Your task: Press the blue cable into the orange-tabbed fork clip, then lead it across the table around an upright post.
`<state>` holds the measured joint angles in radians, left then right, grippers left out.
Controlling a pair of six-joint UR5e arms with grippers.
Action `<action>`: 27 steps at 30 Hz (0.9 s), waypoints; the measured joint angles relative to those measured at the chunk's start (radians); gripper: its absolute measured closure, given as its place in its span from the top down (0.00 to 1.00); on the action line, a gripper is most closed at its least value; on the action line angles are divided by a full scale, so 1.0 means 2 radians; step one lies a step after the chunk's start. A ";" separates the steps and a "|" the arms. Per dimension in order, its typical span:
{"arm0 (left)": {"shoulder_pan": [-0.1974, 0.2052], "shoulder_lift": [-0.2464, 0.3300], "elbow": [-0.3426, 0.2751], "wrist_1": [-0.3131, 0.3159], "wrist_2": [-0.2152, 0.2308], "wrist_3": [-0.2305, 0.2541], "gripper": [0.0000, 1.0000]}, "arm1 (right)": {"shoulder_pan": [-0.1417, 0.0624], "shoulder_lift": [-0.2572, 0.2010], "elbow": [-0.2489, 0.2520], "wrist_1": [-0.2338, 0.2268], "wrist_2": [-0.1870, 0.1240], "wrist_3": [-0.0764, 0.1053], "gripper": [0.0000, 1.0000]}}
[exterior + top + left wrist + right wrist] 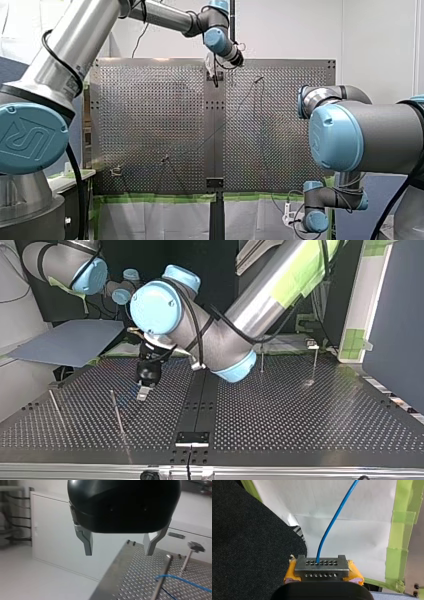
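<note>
My left gripper (119, 552) hangs open with nothing between its metal fingers (87, 542), over the table's far edge near the middle (216, 75). In the left wrist view the blue cable (185, 580) runs past an upright post (161, 578) just ahead of and under it. My right gripper (322, 573) is shut on the blue cable (334, 522), which leads away from between its yellow pads (355, 576). This gripper sits low, off the table's near edge (287, 215). A thin cable line (220, 127) crosses the table diagonally. I cannot make out orange tabs on any clip.
A small fixture (116, 171) stands near the table's front-left corner and another (165, 159) further in. Thin upright posts (119, 415) (57, 410) stand at the top view's left, two more (315, 365) at its right. A further post with a flat head (192, 552) stands beyond the cable.
</note>
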<state>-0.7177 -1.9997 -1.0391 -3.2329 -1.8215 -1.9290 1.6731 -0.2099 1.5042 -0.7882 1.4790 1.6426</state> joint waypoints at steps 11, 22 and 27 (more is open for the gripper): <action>-0.002 0.048 -0.048 0.048 0.022 -0.029 1.00 | 0.002 0.000 -0.002 0.004 0.000 -0.004 0.01; -0.002 0.095 -0.096 0.096 0.023 -0.025 1.00 | 0.002 0.000 -0.003 0.006 0.000 -0.006 0.01; -0.001 0.102 -0.116 0.116 0.023 -0.024 1.00 | 0.003 0.000 -0.004 0.009 0.000 -0.008 0.01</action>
<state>-0.7199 -1.7966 -1.2707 -3.0011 -1.7755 -1.9774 1.6787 -0.2103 1.4968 -0.7711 1.4789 1.6274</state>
